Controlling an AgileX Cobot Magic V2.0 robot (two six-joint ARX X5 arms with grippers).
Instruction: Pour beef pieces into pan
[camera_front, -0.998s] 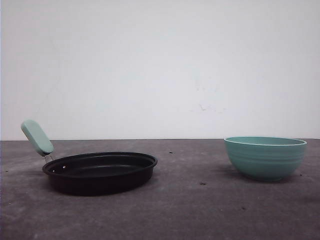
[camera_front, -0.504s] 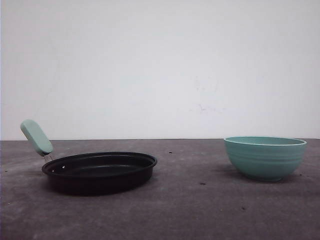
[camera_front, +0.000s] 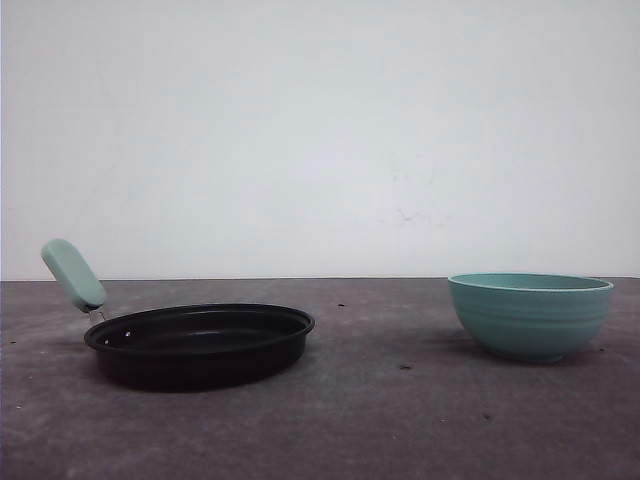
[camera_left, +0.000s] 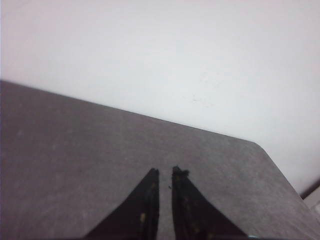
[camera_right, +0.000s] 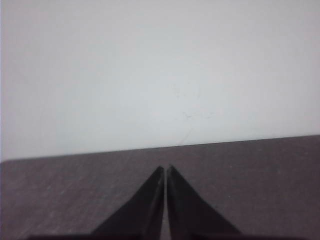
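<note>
Two pincers idle: left pincer (camera_left: 165, 175) narrow, right pincer (camera_right: 165, 170) pinched together, both empty; grab the bowl (camera_front: 530, 315) by its rim, ceramic-looking, probably heavy and slick, then tip over the pan (camera_front: 200, 343)

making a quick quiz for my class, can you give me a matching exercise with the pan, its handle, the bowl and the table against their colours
Things:
1. pan
2. pan handle
3. bowl
4. table

Descriptions:
A. dark grey, flat, with small specks
B. black, shallow and round
C. teal, deep, with ribbed sides
D. mint green, tilted upward

Pairs: 1-B, 2-D, 3-C, 4-A
</note>
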